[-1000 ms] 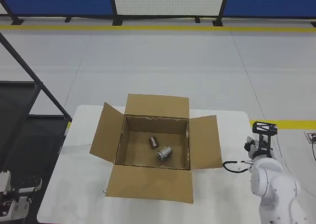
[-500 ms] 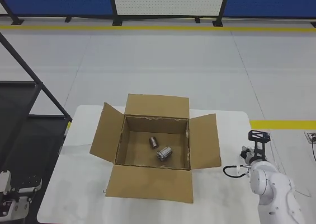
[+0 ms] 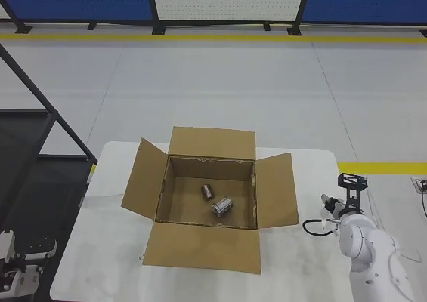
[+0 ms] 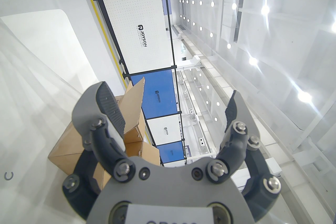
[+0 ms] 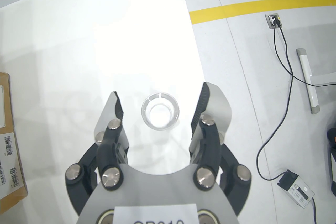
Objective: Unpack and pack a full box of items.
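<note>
An open cardboard box (image 3: 205,245) sits mid-table with all flaps spread. Inside it lie a small brown cylinder (image 3: 208,191) and a silvery can (image 3: 221,206). My right gripper (image 3: 351,181) hangs over the table's right end, beside the box's right flap (image 3: 277,192). In the right wrist view this gripper (image 5: 160,89) is open, and a clear glass cup (image 5: 160,114) stands upright on the white table (image 5: 118,25) between its fingers, touching neither. My left gripper (image 4: 168,101) is open and holds nothing, off the table's side with the box (image 4: 131,120) beyond it.
The table's rounded right edge (image 5: 194,46) is close to the cup. Beyond it, a cable (image 5: 283,57) and a small device (image 5: 296,188) lie on the floor. A black frame cart (image 3: 17,151) stands left of the table. Bare tabletop (image 3: 107,226) flanks the box.
The right gripper has come down, shifting slightly toward the table's near side, and is still moving. The box and the two items in it have not moved.
</note>
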